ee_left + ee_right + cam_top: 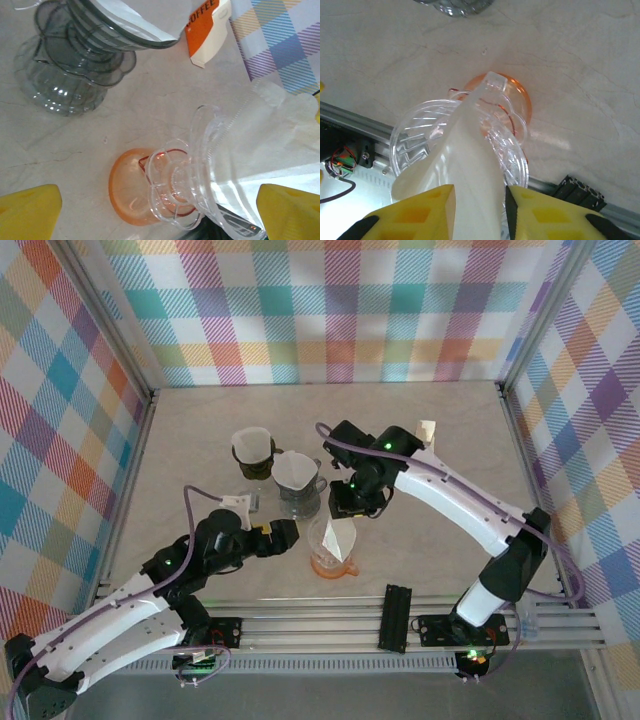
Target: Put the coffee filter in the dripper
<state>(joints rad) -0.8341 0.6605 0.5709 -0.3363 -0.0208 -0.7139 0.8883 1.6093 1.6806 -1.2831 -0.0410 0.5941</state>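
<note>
I see grey dripper (300, 498), paper-lined; darker dripper (253, 458) behind-left of it, maybe touching; COFFEE-marked packet (207, 35) to its right.

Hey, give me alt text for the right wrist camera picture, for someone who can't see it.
A white paper coffee filter runs from between the yellow fingertips of the right gripper into a clear dripper with an orange base. The dripper sits on a pale marbled table, close to a metal rail at its edge.

White paper coffee filter (341, 536) stands folded inside the clear, orange-based dripper (330, 565)
</note>
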